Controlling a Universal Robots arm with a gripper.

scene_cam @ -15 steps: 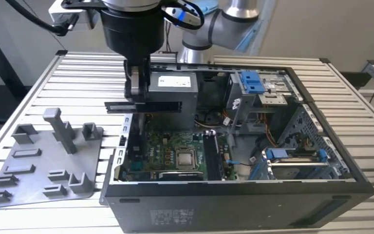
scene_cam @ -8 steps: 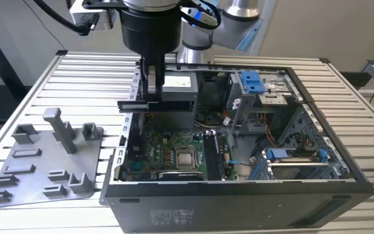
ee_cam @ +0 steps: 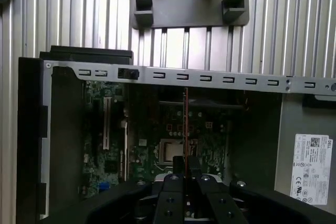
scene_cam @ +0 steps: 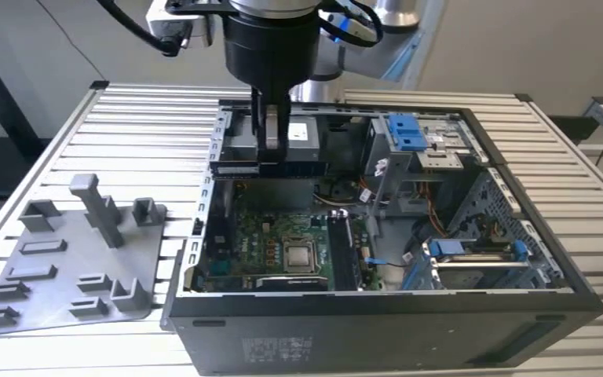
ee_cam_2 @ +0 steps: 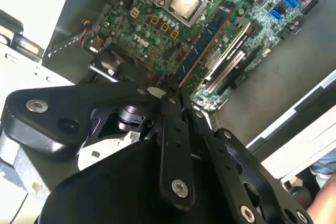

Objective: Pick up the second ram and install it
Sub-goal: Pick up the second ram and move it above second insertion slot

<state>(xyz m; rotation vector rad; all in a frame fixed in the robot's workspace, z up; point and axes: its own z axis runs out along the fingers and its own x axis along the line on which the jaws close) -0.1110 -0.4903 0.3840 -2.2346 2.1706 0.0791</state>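
pinched shut on second ram (scene_cam: 299, 169) by gripper (scene_cam: 271, 154), strip level at upper centre of exterior view, above open computer case (scene_cam: 385, 330), over motherboard (scene_cam: 264, 236). edge-on in first wrist view (ee_cam: 186, 124). grey tray (scene_cam: 66, 263) lower left.

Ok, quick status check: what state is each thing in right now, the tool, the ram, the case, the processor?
tool: shut on the second ram.
second ram: held level over the open case, not yet in any slot.
computer case: lying on its side, side panel off, open.
processor: uncovered, no cooler on it.
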